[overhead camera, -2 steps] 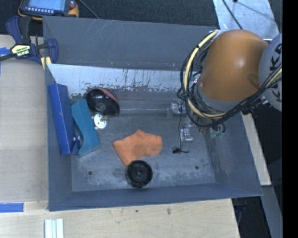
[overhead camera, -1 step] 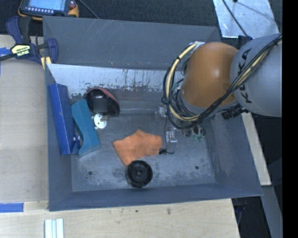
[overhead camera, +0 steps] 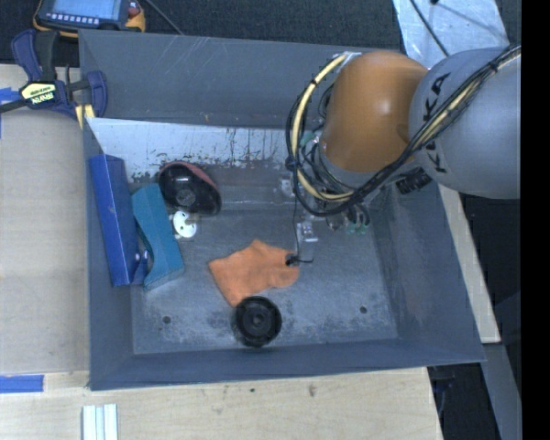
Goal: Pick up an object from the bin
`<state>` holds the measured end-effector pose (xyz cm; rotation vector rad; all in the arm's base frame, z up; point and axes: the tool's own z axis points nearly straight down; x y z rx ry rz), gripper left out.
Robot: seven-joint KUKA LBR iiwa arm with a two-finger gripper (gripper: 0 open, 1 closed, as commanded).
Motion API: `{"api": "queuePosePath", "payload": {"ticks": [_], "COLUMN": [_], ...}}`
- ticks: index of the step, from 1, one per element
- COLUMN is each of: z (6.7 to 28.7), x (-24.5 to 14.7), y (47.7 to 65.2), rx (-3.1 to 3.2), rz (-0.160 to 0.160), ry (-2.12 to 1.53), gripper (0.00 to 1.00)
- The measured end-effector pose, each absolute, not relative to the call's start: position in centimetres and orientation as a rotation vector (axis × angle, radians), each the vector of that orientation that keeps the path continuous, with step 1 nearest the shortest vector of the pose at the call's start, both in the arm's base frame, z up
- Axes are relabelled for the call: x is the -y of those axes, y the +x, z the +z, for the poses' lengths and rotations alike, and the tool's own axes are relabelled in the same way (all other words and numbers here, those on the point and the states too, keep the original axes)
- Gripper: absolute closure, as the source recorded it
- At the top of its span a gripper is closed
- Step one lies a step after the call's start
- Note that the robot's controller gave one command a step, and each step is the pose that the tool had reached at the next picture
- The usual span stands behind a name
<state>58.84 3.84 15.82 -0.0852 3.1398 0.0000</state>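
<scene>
One orange cloth (overhead camera: 246, 275) lies with its right edge at the claw (overhead camera: 298, 253), open or closed I cannot tell

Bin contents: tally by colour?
Blue: 2 (board, block)
Black: 2 (domed thing, disc)
Orange: 1 (cloth)
White: 1 (small piece)
Total: 6

Matt, scuffed grey metal bin (overhead camera: 403, 282) holds a soft orange cloth (overhead camera: 247, 273) and glossy black disc (overhead camera: 257, 321).
</scene>
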Motion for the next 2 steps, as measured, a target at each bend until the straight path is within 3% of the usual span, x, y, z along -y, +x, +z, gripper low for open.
{"api": "queuePosePath", "payload": {"ticks": [1, 2], "z": [13.8, 6.7], "x": [-4.2, -4.1], "y": [58.4, 59.2], "rx": [-3.133, -3.138], "rz": [0.001, 0.000], "ry": [0.161, 0.147], "gripper": [0.00, 0.00]}}
